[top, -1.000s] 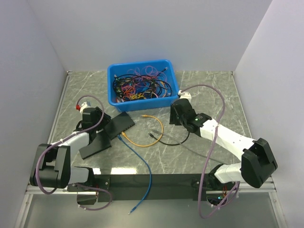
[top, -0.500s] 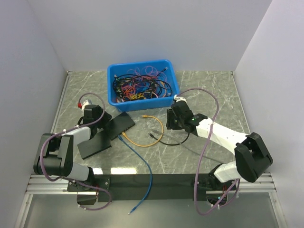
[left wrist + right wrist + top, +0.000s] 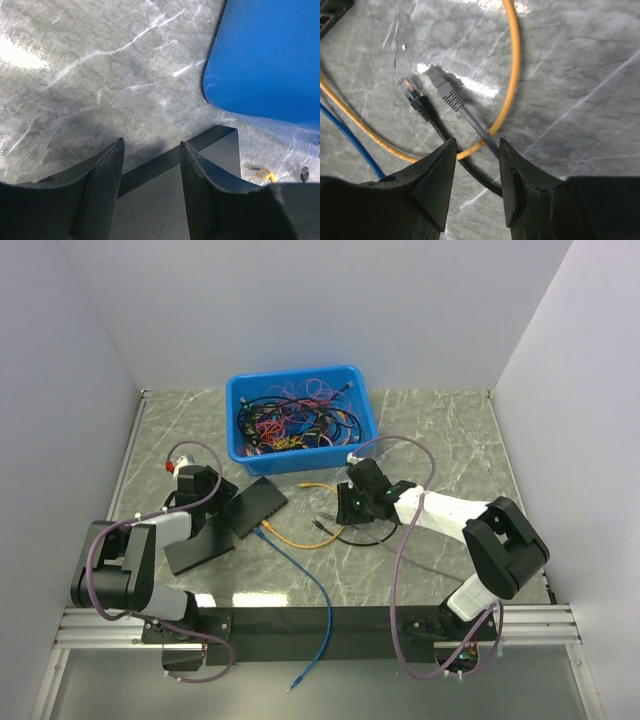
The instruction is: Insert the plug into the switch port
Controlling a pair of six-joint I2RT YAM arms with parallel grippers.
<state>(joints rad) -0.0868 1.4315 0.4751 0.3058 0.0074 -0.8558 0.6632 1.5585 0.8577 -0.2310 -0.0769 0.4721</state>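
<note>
The black switch point(image 3: 258, 503) lies left of centre on the marble table; a corner of it shows in the left wrist view point(image 3: 200, 190). My left gripper point(image 3: 216, 506) is open, its fingertips point(image 3: 150, 145) spread over the switch's far edge. A grey plug point(image 3: 442, 90) and a black plug point(image 3: 415, 97) lie side by side on the table; in the top view they sit together point(image 3: 318, 524). My right gripper point(image 3: 352, 508) is open and empty point(image 3: 477, 150), low over their cables just behind the plugs. An orange cable point(image 3: 512, 75) loops around them.
A blue bin point(image 3: 290, 375) full of tangled cables stands at the back; its wall shows in the left wrist view point(image 3: 270, 60). A blue cable point(image 3: 300, 575) runs from the switch's near edge to the front rail. A flat black piece point(image 3: 195, 545) lies near the left arm.
My right gripper has moved left and down to the grey and black plugs. The blue cable's loose end has slid along the front. The left gripper has barely moved.
</note>
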